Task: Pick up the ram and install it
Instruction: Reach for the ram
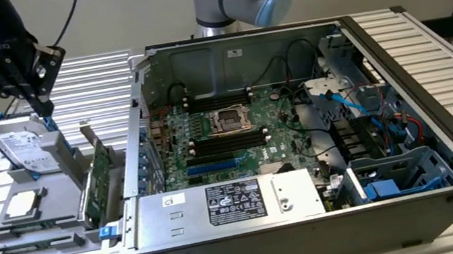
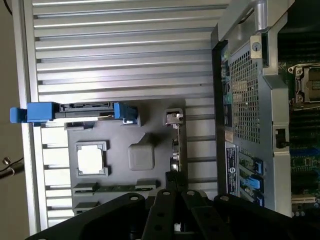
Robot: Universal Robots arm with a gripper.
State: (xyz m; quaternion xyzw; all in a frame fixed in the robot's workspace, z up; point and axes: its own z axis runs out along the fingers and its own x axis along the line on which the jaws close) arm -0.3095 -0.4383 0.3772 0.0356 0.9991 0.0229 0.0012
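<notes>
Tool (image 1: 41,105) (image 2: 172,181): closed, fingers brought together, with nothing between them. In the exterior view it hangs over the far end of the grey parts holder (image 1: 60,194), its fingertips just above the upper edge of the hard drive (image 1: 25,145). Whether it touches the drive cannot be told.

Ram (image 2: 120,188): standing on edge in a narrow slot of the holder, at the end opposite the hard drive. It shows as a thin green strip and is not in the tool. In the wrist view the fingertips appear near one end of the strip, but the exterior view places the tool well above the holder, so no contact is recorded.

Other items in the holder:
- The hard drive stands on edge, with blue rails on both sides.
- A processor chip (image 2: 91,160) lies in a square recess between the drive and the ram.
- A green expansion card (image 1: 98,178) stands upright along the holder side nearest the computer case.

The computer case (image 1: 400,72) lies open on the slatted metal bench (image 1: 102,85), just beside the holder on the exterior view's right. Inside are the motherboard (image 1: 213,160), black memory slots (image 1: 229,141) near the processor socket (image 1: 230,119), and the power supply (image 1: 230,205) along the near edge.
</notes>
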